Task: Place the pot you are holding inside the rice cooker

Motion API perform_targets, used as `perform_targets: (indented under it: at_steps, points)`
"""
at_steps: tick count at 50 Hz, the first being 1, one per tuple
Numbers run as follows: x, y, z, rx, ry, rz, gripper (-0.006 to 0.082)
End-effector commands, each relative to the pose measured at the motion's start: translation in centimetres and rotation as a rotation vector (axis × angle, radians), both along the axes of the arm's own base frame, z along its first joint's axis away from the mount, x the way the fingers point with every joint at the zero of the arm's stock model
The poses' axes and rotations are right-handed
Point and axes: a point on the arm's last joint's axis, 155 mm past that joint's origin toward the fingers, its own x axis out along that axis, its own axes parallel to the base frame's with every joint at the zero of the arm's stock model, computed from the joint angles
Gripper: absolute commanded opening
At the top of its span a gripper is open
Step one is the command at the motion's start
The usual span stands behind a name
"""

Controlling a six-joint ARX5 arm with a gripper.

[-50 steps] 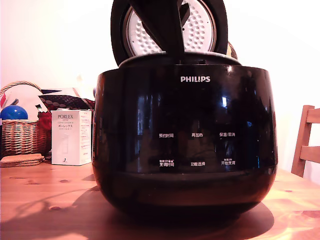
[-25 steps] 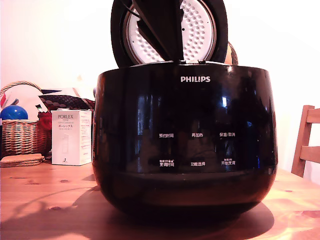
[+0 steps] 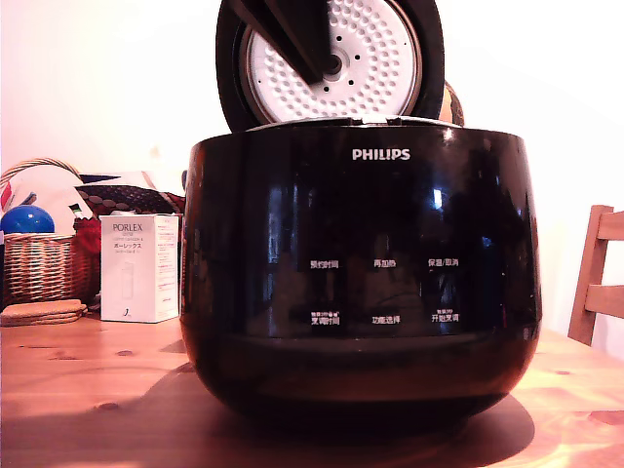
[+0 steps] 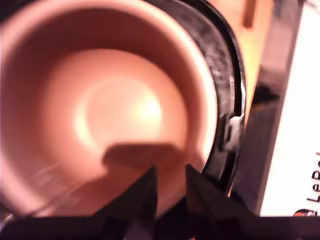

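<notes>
The glossy black PHILIPS rice cooker (image 3: 361, 273) stands on the wooden table, its round lid (image 3: 375, 58) raised and showing the white dimpled plate. The pot sits inside it; only a thin grey rim (image 3: 409, 121) shows over the cooker's top edge. In the wrist view I look down into the pot (image 4: 120, 110), whose inside glows coppery pink, ringed by the cooker's black rim (image 4: 222, 65). My gripper (image 4: 169, 175) hovers above the pot's inside, near its rim, fingers slightly apart with nothing between them. My dark arm (image 3: 288, 34) crosses the lid.
On the exterior view's left are a white PORLEX box (image 3: 139, 268), a wicker basket (image 3: 39, 263) with a blue ball (image 3: 26, 219), and a stack of cork coasters (image 3: 41, 312). A wooden chair (image 3: 600, 273) stands at the right. A white lettered box (image 4: 295, 125) lies beside the cooker.
The pot's rim has sunk to just above the cooker's edge. My arm has lifted up and toward the exterior view's left, uncovering more of the lid's plate.
</notes>
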Motion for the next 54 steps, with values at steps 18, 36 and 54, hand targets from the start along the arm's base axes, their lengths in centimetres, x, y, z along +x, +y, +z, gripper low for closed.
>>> perform_targets:
  at_steps: [18, 36, 54]
  points:
    - [1.6, 1.9, 2.0, -0.028, -0.037, 0.191, -0.0023]
    - [7.6, 9.6, 4.1, 0.000, -0.151, 0.555, -0.0023]
    - [12.2, 19.1, 5.0, 0.075, -0.241, 0.829, -0.0023]
